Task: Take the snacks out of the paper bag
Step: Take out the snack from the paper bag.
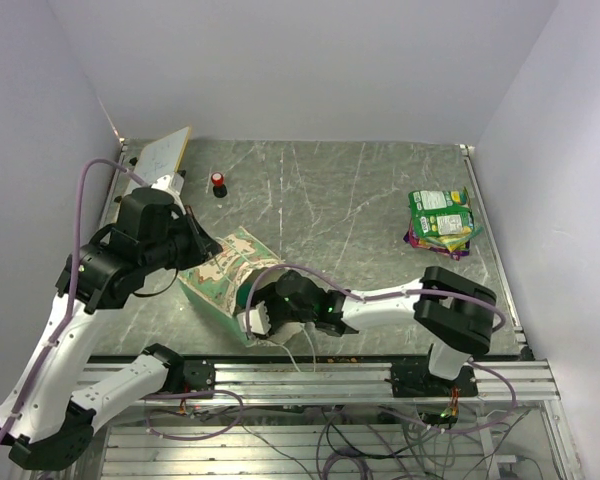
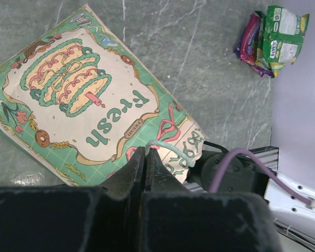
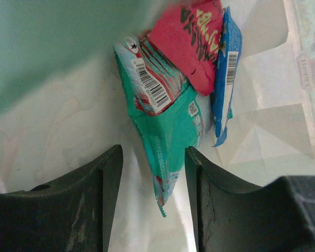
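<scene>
The paper bag (image 1: 218,275) lies on its side, its mint-green and cream printed face up in the left wrist view (image 2: 84,100). My left gripper (image 1: 208,246) is shut on the bag's pale string handle (image 2: 170,149) at the mouth end. My right gripper (image 1: 258,318) is inside the bag's mouth and open. In the right wrist view the gripper (image 3: 153,157) has its fingers on either side of the tail of a teal snack packet (image 3: 165,131), not closed on it. A red-pink packet (image 3: 191,37) and a blue packet (image 3: 226,68) lie deeper in the cream interior.
A pile of green and purple snack packets (image 1: 440,220) lies at the right of the table, also in the left wrist view (image 2: 275,34). A small red-capped bottle (image 1: 218,183) and a flat white board (image 1: 165,155) stand at the back left. A metal rail (image 1: 330,375) runs along the front.
</scene>
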